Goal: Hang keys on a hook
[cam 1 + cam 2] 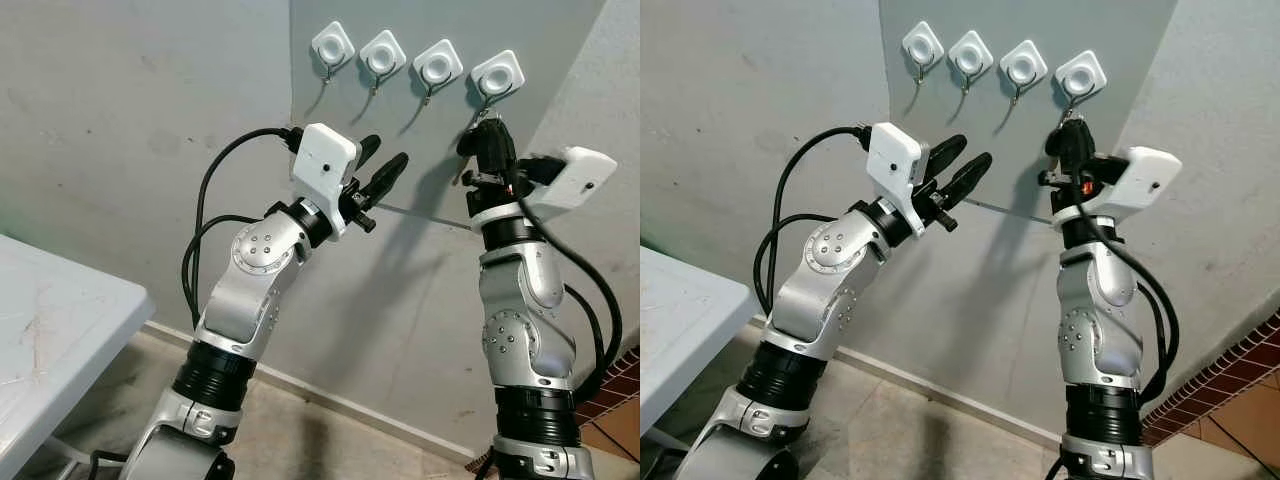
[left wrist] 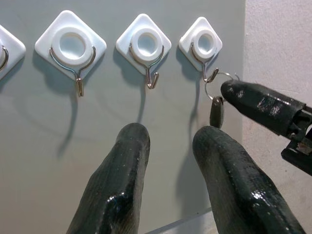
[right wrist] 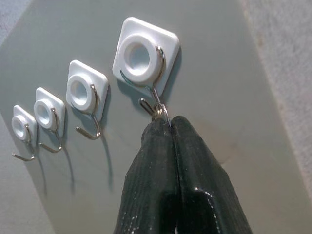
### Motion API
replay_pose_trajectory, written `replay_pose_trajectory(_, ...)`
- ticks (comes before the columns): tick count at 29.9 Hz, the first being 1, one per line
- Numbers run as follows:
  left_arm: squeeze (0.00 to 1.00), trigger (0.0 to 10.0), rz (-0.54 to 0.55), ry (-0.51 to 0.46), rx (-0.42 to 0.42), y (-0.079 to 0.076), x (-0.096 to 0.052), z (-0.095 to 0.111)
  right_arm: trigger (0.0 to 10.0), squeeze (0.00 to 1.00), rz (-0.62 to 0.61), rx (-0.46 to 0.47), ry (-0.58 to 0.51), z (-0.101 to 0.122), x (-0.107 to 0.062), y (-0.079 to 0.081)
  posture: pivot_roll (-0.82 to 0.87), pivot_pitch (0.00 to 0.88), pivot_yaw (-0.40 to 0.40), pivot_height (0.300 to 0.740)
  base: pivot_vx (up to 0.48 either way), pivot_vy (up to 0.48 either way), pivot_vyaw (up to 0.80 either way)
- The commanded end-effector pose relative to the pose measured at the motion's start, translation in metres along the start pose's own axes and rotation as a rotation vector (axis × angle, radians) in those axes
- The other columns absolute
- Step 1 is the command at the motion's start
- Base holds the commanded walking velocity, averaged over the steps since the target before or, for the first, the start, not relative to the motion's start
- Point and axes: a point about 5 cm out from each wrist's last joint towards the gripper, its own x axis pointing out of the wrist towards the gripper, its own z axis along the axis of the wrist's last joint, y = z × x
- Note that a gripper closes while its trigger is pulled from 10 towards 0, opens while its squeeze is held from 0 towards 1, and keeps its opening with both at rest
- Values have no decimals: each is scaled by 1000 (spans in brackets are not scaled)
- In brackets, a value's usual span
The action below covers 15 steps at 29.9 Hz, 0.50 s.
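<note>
Four white diamond-shaped hooks sit in a row on a grey wall panel (image 1: 420, 150). The rightmost hook (image 1: 497, 73) has a thin metal key ring (image 3: 164, 111) right at its wire tip. My right gripper (image 1: 487, 120) is raised just under that hook, shut on the ring. A dark key (image 2: 216, 112) dangles from the ring (image 2: 220, 79) beside the right gripper's finger (image 2: 258, 100). My left gripper (image 1: 386, 152) is lifted in front of the panel, open and holding nothing, below the middle hooks (image 2: 144, 44).
The three other hooks (image 1: 333, 44) (image 1: 382, 53) (image 1: 438, 64) carry nothing. A white table (image 1: 60, 320) stands at the lower left. The wall turns a corner just right of the panel, and a brick-patterned floor (image 1: 620, 390) lies at the lower right.
</note>
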Motion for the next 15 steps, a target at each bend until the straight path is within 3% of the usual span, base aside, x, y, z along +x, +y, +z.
replay_pose_trajectory(1,0,10000,-4,-20,3,-1,1,6,10000,0,-17,78,-10,3,2,-1,108,37,-33,740,0,0,0)
replay_pose_trajectory(8,0,10000,4,-21,3,1,1,7,10000,0,-26,155,29,-8,-4,-4,112,35,-33,740,0,0,0)
replay_pose_trajectory(9,0,10000,8,-18,-1,2,1,7,10000,659,-10,147,42,-11,-6,-3,112,35,-34,740,0,0,0)
replay_pose_trajectory(10,0,10000,12,-17,-4,2,0,6,10000,1000,9,134,53,-14,-8,-1,112,35,-34,740,0,0,0)
replay_pose_trajectory(15,0,10000,49,-13,-9,3,-1,4,10000,1000,76,-11,98,-24,-17,4,109,34,-31,740,0,0,0)
